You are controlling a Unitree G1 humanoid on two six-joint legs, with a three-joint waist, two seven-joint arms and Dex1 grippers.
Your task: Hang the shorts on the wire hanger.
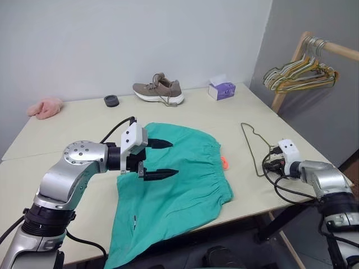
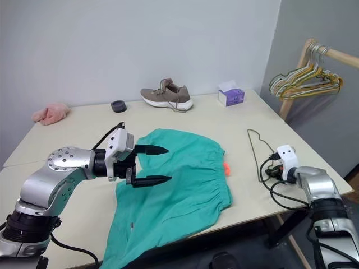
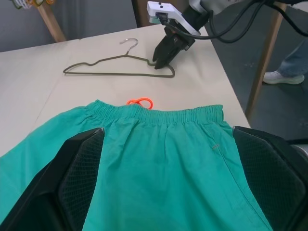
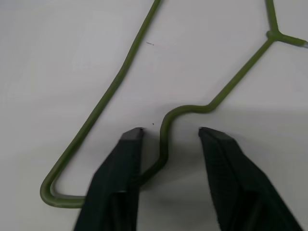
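Observation:
The teal-green shorts (image 1: 185,185) lie flat on the pale table (image 1: 84,123), one leg hanging over the front edge, with the orange-red drawstring (image 3: 140,102) at the waistband. My left gripper (image 1: 174,157) hovers well above the shorts' left part, open wide and holding nothing. To the right of the shorts, the thin dark green wire hanger (image 3: 120,67) lies on the table. My right gripper (image 4: 172,132) points down at the hanger's end nearest the front edge. Its fingers straddle a bend of the wire (image 4: 166,127), with a gap still between them.
A tan shoe (image 1: 159,89), a purple tissue box (image 1: 222,89), a black ring (image 1: 111,101) and a pink fluffy cloth (image 1: 46,107) sit along the back. Pastel hangers (image 1: 300,73) hang on a wooden rack at right. A person's leg (image 3: 291,57) stands beyond the table's right edge.

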